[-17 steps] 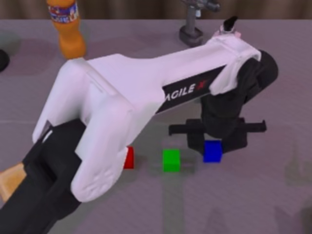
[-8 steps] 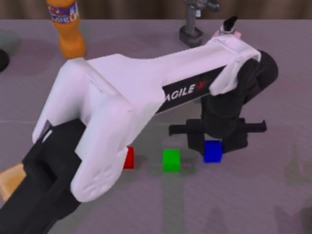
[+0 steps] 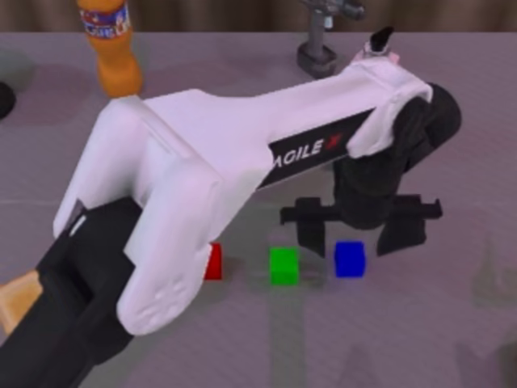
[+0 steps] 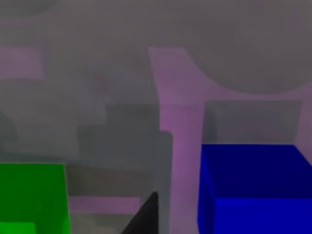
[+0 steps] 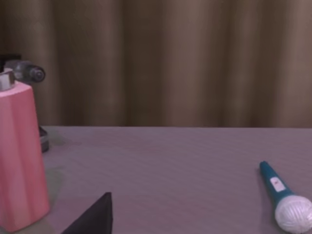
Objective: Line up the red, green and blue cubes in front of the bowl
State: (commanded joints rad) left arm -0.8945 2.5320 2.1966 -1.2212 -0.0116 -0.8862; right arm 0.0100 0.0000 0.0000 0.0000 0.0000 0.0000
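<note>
Blue, green and red sit in a row on the purplish surface (image 3: pixel 452 323): the red cube (image 3: pixel 213 262) half hidden under the white arm link, the green cube (image 3: pixel 283 265) near the middle, the blue cube (image 3: pixel 349 259) toward the right edge. The left end effector (image 3: pixel 360 229) hangs over the blue cube with its two dark fingers spread wide, one on each side and neither touching, so it grips nothing. The cube lies just toward the near edge from the midpoint between the fingers, and the finger line runs along the row of cubes. The left wrist view shows the blue cube resting flat, well apart from the green one. I judge the line to be laid, so the next move would be a straight lift clear without brushing the cube. The bowl is not visible (probably covered by the arm). The right end effector (image 5: pixel 92 217) is parked away from the cubes, facing a pink bottle (image 5: pixel 19 156) and a teal microphone (image 5: pixel 285 197); I cannot tell how its fingers stand.
</note>
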